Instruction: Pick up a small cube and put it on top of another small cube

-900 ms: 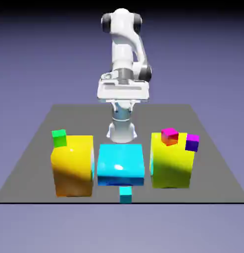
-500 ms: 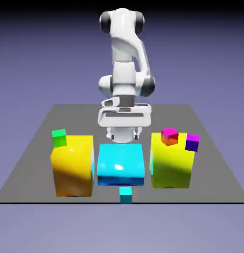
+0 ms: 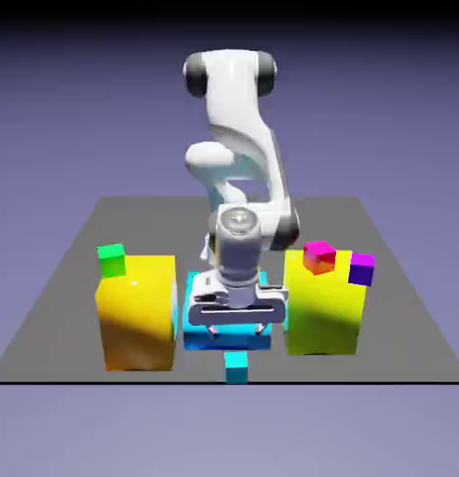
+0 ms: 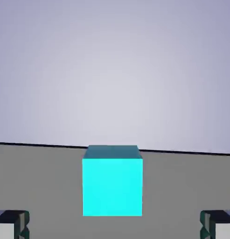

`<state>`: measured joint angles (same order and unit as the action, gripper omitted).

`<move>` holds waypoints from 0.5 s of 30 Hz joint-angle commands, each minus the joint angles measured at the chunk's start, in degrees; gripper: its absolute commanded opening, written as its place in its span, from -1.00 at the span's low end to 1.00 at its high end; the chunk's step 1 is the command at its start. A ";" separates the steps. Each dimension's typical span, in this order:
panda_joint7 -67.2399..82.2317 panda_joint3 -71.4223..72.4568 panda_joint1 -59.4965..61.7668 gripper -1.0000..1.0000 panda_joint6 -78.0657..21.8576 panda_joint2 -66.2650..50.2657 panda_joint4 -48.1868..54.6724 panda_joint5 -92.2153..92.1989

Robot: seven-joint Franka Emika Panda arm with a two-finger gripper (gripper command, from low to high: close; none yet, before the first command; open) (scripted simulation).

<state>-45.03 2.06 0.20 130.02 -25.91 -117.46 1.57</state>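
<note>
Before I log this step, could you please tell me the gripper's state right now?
Gripper: open and empty; the small cyan cube sits ahead between its fingertips, untouched.

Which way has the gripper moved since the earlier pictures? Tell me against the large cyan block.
Yes. The gripper has come down and toward the camera: earlier it hung behind the large cyan block, now it sits low over it, near the small cyan cube.

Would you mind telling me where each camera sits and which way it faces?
Exterior view: fixed across the table and above, facing the robot; shows the whole white arm, the gripper over the large cyan block.
Hand view: on the hand, looking along the gripper across the table edge; only both fingers show, spread wide.
Shared: the small cyan cube, ungrasped.
</note>
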 commanded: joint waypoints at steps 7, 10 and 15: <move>-0.33 -0.25 -0.14 -1.00 7.09 -8.65 -0.08 0.43; -0.18 -0.07 -0.04 -1.00 2.17 -4.50 0.68 0.20; -2.71 4.46 -0.37 -1.00 -7.74 5.88 0.41 -1.68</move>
<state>-47.62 6.52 -0.17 122.29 -20.04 -117.05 -0.33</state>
